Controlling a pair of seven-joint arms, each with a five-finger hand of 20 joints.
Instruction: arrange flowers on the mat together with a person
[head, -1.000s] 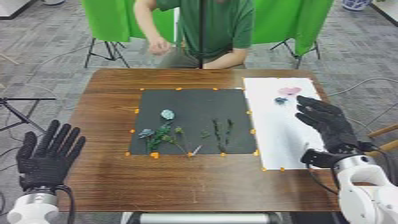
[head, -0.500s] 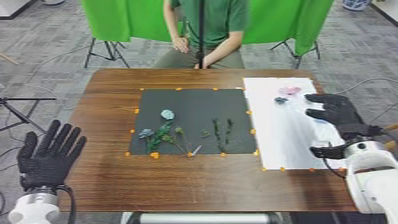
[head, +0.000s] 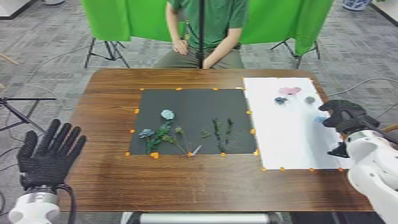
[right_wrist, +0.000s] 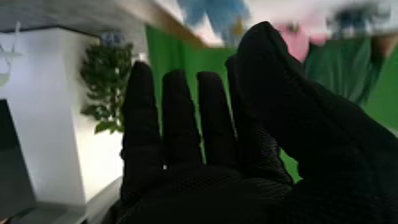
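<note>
probably calls for a short, unblocked leftward reach by the open, empty right hand (head: 349, 111) to the light blue flower (head: 321, 120) beside it on the white mat (head: 282, 145), with pink flower (head: 290, 90), dark blue flower (head: 281, 100) and grey flower (head: 310, 100) farther forward and the straight-fingered left hand (head: 46, 162) well apart.

We count: 1 black mat (head: 191, 104) | 1 white mat (head: 282, 145) | 4 blue flowers (head: 167, 114) | 1 pink flower (head: 290, 90) | 1 grey flower (head: 309, 100)

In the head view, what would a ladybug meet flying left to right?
Left hand, small blue-grey flower, bigger pale blue flower, pair of green stems, dark blue flower, small grey flower, right hand.
</note>
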